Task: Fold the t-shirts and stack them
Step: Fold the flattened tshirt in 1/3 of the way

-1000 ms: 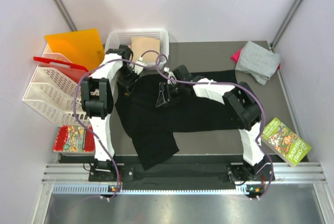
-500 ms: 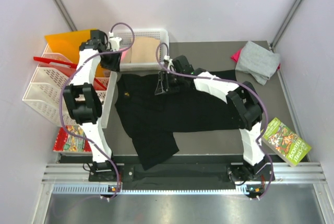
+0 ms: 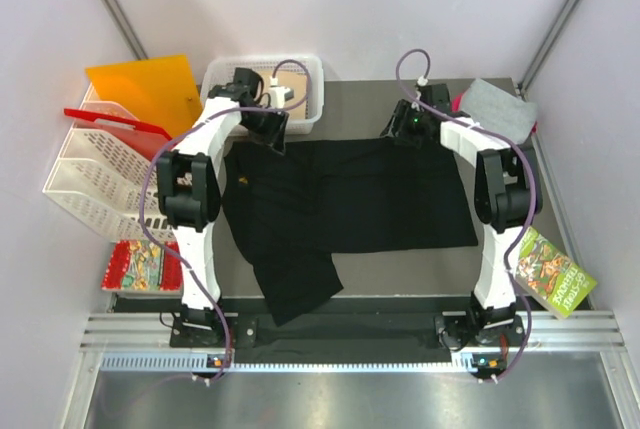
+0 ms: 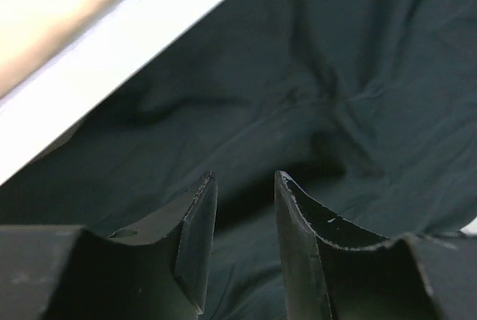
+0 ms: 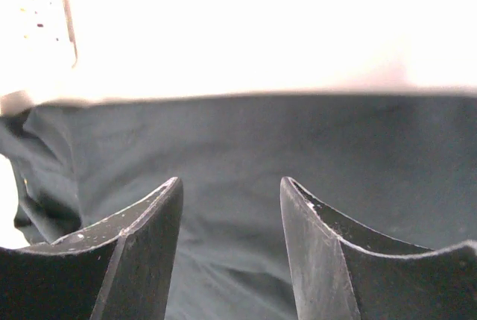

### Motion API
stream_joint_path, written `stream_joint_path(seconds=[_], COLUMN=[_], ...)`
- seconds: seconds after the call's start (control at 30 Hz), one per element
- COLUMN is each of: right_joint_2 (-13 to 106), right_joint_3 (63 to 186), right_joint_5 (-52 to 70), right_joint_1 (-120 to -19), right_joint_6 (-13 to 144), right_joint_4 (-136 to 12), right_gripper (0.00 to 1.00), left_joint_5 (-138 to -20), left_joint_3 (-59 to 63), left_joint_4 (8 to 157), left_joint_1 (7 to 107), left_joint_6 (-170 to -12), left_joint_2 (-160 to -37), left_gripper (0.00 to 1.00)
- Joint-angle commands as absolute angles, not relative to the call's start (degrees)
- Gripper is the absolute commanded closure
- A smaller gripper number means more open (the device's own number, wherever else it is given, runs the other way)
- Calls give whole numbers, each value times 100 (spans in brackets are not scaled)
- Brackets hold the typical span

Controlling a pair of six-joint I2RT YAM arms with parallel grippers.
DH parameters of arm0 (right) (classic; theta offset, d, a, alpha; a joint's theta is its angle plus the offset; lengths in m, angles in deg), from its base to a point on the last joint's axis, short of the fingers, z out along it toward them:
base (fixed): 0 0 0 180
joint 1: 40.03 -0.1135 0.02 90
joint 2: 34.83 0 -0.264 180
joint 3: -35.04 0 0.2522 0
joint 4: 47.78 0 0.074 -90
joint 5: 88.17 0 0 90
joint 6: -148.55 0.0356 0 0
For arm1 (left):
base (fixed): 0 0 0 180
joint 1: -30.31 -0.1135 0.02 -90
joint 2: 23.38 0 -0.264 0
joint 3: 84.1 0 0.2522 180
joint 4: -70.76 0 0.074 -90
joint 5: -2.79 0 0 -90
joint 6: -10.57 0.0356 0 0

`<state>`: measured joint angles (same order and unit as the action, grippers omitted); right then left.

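Right gripper (image 5: 231, 182) shifts from mid-shirt to the far right edge; left gripper (image 4: 244, 177) sits far left. Both jaws part-open, empty; black shirt (image 3: 340, 199) lies spread on tabletop (image 3: 400, 269), looks ready to fold.

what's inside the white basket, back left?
A tan t-shirt lying flat. The left gripper and its cable hang over the white basket, covering the shirt's near-left part. Anything under the shirt is hidden.
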<state>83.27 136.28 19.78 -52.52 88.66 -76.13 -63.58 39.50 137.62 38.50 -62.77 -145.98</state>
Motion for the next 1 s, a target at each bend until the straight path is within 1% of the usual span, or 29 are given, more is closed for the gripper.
stream_joint_path(seconds=[0.0, 0.13, 0.37, 0.6, 0.8, 0.9, 0.97], right_joint_2=[8610, 8900, 9094, 9111, 9103, 9094, 9094], right_joint_3=[14073, 14126, 14187, 14355, 14319, 14345, 14477], right_joint_5=[2011, 2072, 1976, 1879, 1800, 1783, 1756], right_joint_1=[-5278, -5207, -5172, -5040, -5005, -4996, -4979], right_joint_6=[8888, 8932, 8844, 8703, 8580, 8501, 8466], right_joint_4=[-7481, -7525, -7630, -7955, -8201, -8289, -8438], right_gripper=[45, 47, 48, 48, 49, 49, 48], left_joint_5=[-6278, -6550, -7016, -7473, -7684, -7606, -7605], left_joint_3=[4137, 4128, 3698, 2846, 2178, 2264, 2598], left_joint_4=[13532, 13496, 13610, 13576, 13357, 13356, 13461], left_joint_1=[3901, 3910, 3612, 3093, 3066, 3066, 3084], left_joint_6=[-6212, -6124, -5896, -5448, -5324, -5438, -5535], left_joint_2=[-14791, -15116, -15222, -14828, -14441, -14353, -14291], left_gripper=[58, 58, 59, 59, 59, 59, 59])
